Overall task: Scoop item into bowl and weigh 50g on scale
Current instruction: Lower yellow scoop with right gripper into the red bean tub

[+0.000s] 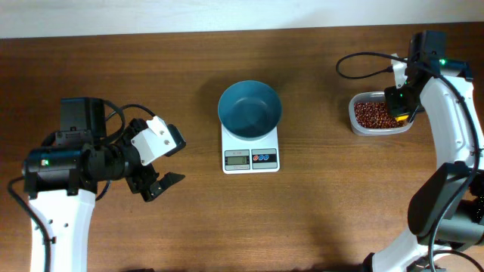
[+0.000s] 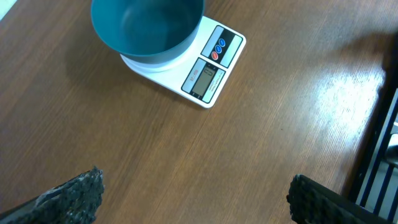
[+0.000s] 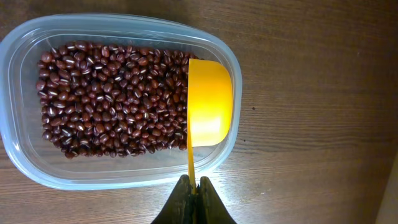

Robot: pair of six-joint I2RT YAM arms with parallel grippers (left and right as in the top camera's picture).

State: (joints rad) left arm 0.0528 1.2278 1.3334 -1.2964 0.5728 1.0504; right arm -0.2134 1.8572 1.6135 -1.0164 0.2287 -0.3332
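Note:
The teal-blue bowl (image 1: 249, 109) stands on the white scale (image 1: 250, 158) at the table's middle; both show in the left wrist view, bowl (image 2: 147, 28) and scale (image 2: 208, 71). The bowl looks empty. The reddish-brown beans (image 1: 372, 113) (image 3: 112, 96) lie in a clear plastic tub (image 1: 380, 130) (image 3: 25, 168) at the right. My right gripper (image 1: 401, 113) (image 3: 194, 186) is shut on the handle of a yellow scoop (image 3: 209, 102), whose cup is turned on edge inside the tub's right end. My left gripper (image 1: 162, 170) (image 2: 196, 199) is open and empty, left of the scale.
A black cable (image 1: 363, 64) loops behind the tub. Bare wooden table (image 1: 318, 219) surrounds the scale. A dark frame edge (image 2: 382, 143) shows at the right of the left wrist view.

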